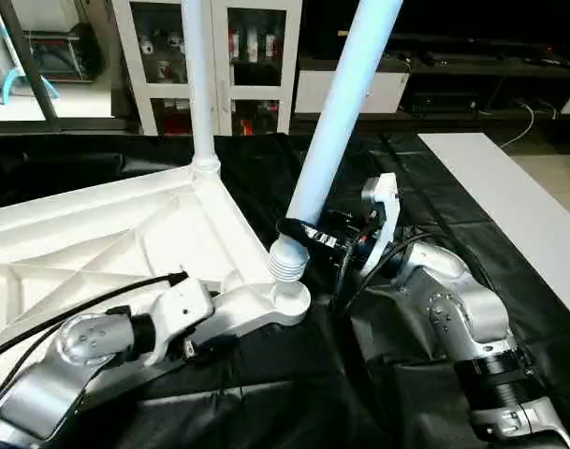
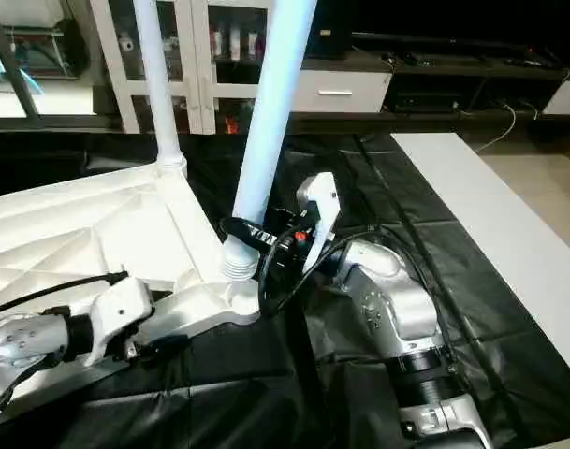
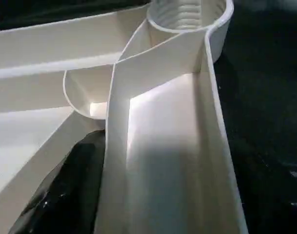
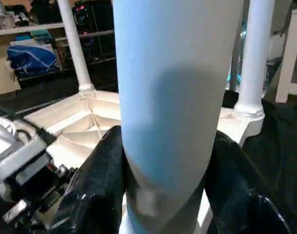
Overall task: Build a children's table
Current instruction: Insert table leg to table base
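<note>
The white table top (image 1: 97, 234) lies upside down on the black sheet, ribs up. One white leg (image 1: 198, 75) stands upright in its far corner socket. My right gripper (image 1: 299, 232) is shut on a second leg (image 1: 345, 103) just above its ribbed end (image 1: 286, 262). That leg leans to the right, its end resting at the near corner socket (image 1: 292, 299). The black fingers (image 4: 97, 180) clasp this leg (image 4: 172, 97) from both sides. My left gripper (image 1: 202, 346) clasps the top's front rim (image 3: 172, 161), a short way left of that socket (image 3: 187, 14).
A white flat surface (image 1: 509, 206) lies on the work table to the right. A white glass-door cabinet (image 1: 238, 56) and low dark shelving stand at the back. The black sheet (image 1: 266, 402) covers the work table. The right wrist view catches two upright legs (image 4: 72, 44), (image 4: 255, 53).
</note>
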